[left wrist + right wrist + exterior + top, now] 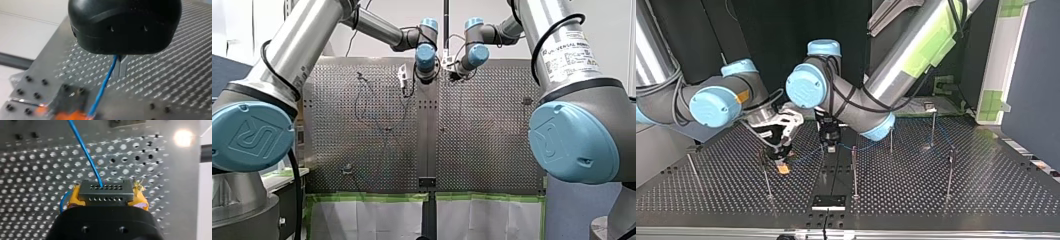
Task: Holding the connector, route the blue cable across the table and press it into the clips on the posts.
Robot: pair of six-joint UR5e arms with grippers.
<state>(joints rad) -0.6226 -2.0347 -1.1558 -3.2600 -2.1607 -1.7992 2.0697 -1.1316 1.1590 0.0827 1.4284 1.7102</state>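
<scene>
My right gripper (106,195) (yellow pads) is clamped on the grey, hole-studded rectangular connector (105,190), high over the perforated metal table (946,200). The thin blue cable (105,83) runs from it to my left gripper (120,67), whose metal fingers pinch it.

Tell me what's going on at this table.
Two arms are routing a blue cable. My right tool grips the connector between yellow pads; my left tool is closed on the cable a short way along it. Both hang over the table's middle. The cable trails toward the posts at the top view's right; whether any clip holds it cannot be told.
</scene>
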